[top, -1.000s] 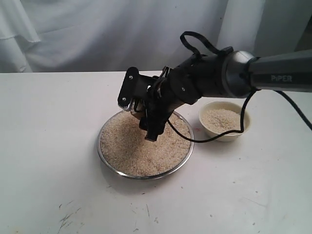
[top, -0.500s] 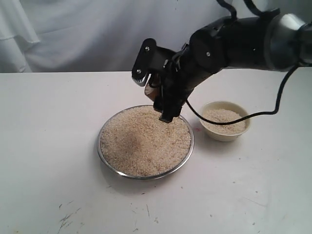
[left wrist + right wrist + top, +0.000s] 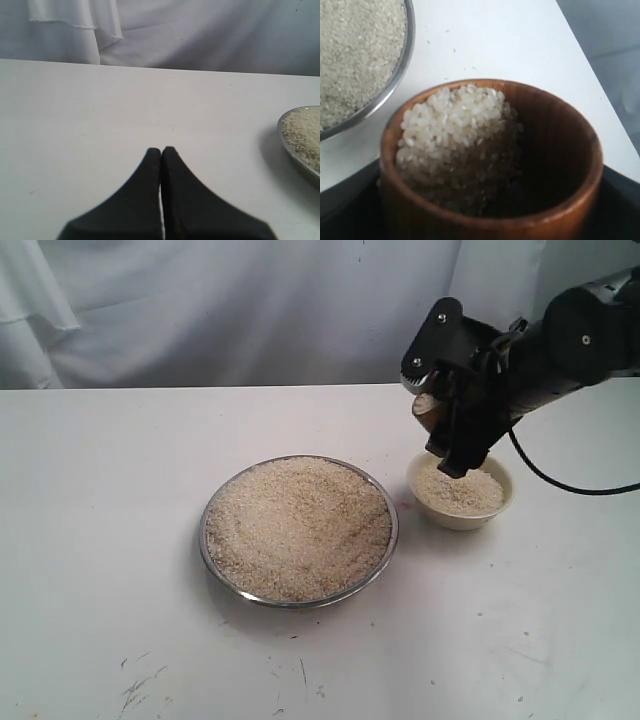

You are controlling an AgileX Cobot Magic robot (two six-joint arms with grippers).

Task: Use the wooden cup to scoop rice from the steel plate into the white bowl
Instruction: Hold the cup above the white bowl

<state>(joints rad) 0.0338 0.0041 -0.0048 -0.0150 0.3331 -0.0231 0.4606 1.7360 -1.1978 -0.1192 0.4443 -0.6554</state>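
You had the right gripper (image 3: 432, 422) up in the air by the bowl (image 3: 455, 522), jaws spread wide & clamped on the cup (image 3: 425, 412), which hung near the bowl's plate-side edge w/ a heap of rice (image 3: 455, 130) banked against one side of its inside. The plate (image 3: 205, 540) sat on the table (image 3: 100, 540) just beside the bowl, not touching, covered w/ grains rim to rim, & the bowl held a layer too. Your left gripper (image 3: 161, 151) hung high over the tabletop off to the plate's side, tips pressed together w/ nothing btwn them.
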